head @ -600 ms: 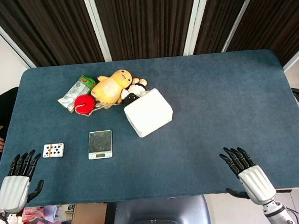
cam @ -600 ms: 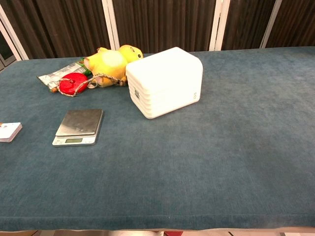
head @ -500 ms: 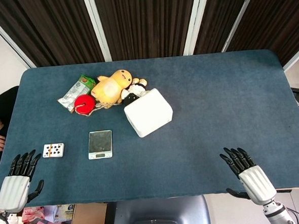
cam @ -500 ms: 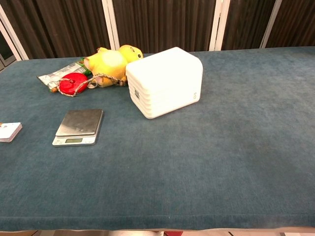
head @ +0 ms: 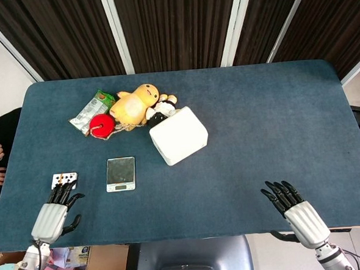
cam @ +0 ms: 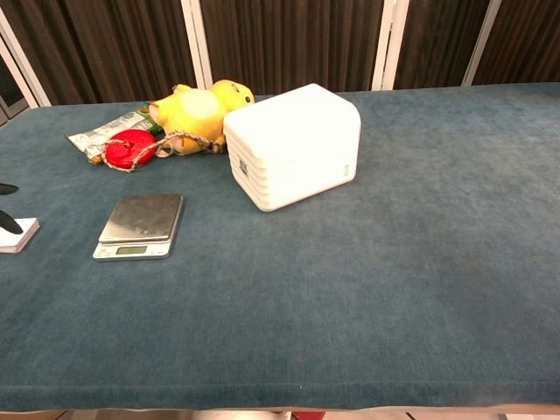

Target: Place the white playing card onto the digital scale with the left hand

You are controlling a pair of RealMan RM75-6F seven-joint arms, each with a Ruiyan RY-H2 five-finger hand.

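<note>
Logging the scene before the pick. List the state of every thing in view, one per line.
white playing card: flat on the table, left of the scale, not lifted.
digital scale: platform bare.
left robot hand: fingers spread, reaching over the card, holding nothing.
right robot hand: fingers apart, holding nothing.
white box: on its side.
yellow plush toy: lying down.
</note>
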